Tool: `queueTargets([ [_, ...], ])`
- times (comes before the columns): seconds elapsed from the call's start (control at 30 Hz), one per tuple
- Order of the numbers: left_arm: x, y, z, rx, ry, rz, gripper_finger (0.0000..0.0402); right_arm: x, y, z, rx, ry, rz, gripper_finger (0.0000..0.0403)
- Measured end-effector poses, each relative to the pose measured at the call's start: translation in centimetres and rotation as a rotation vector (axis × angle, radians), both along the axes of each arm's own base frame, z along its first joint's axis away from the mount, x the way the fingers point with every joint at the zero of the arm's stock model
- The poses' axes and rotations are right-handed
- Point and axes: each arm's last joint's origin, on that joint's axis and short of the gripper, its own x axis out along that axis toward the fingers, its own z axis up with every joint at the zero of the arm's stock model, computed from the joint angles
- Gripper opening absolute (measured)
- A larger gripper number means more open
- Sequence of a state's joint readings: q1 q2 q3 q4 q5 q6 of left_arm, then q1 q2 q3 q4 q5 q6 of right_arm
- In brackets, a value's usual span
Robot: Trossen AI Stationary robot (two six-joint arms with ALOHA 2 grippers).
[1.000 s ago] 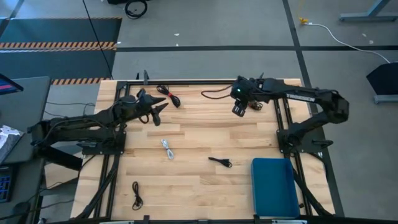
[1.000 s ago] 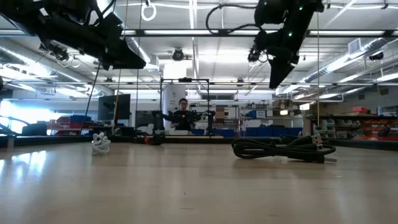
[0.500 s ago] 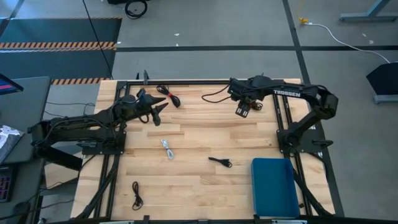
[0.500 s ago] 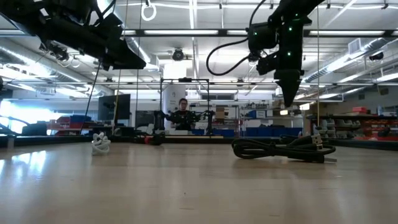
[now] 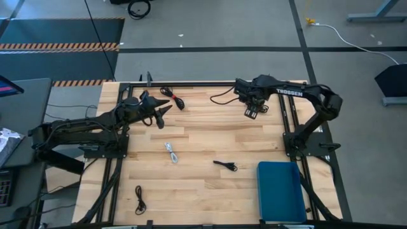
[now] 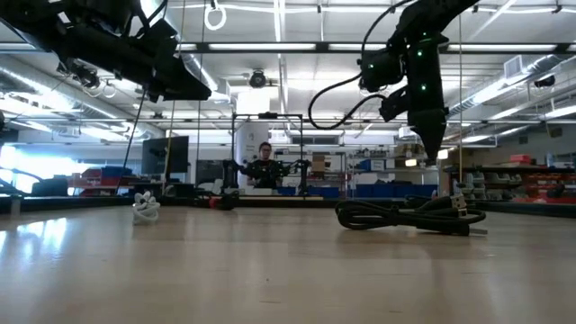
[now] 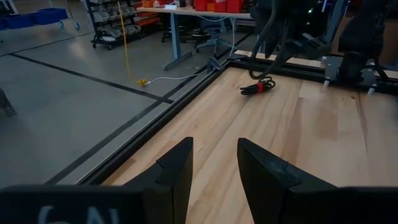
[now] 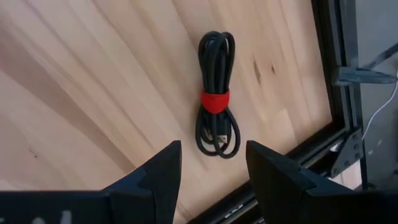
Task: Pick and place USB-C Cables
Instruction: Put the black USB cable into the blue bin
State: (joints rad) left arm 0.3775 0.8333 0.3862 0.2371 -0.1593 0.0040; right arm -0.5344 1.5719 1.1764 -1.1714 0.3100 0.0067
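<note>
My right gripper (image 5: 252, 112) (image 8: 211, 171) is open and points down at the table's far right. It hovers above a black cable bundle with a red band (image 8: 216, 118) (image 7: 260, 86), which lies flat on the wood without touching the fingers. My left gripper (image 5: 159, 112) (image 7: 214, 168) waits open at the far left. Beside it lies a second red-banded bundle (image 5: 173, 97). A white bundle (image 5: 170, 152) (image 6: 146, 207) rests mid-table. One black bundle (image 5: 225, 165) (image 6: 405, 216) lies right of centre, another (image 5: 139, 198) near the front left.
The blue tray (image 5: 280, 191) sits at the table's near right corner. Black frame rails (image 8: 339, 93) run along the table edge close to the bundle under my right gripper. A long white cord with a yellow end (image 5: 310, 21) lies on the floor beyond the table. A person (image 6: 264, 166) shows in the room behind.
My right gripper has come down toward the table and shifted a little toward the right edge, turning from a slant to point straight down over the red-banded bundle. The left arm and all bundles have stayed still.
</note>
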Motion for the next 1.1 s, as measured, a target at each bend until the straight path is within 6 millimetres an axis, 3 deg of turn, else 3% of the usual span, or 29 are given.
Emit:
queueTargets([
  [0.27,0.0,0.0,0.0,-0.002,0.003,-0.002,0.0132,0.9,-0.6,-1.6,0.047,-0.014,-0.026,0.0186],
  [0.63,0.0,0.0,0.0,-0.001,0.003,-0.002,0.0133,2.4,-1.5,-5.9,0.094,0.115,-0.033,0.0185],
  [1.1,0.0,0.0,0.0,0.001,0.004,-0.002,0.0133,2.7,-1.7,-5.5,0.049,0.062,-0.019,0.0185],
])
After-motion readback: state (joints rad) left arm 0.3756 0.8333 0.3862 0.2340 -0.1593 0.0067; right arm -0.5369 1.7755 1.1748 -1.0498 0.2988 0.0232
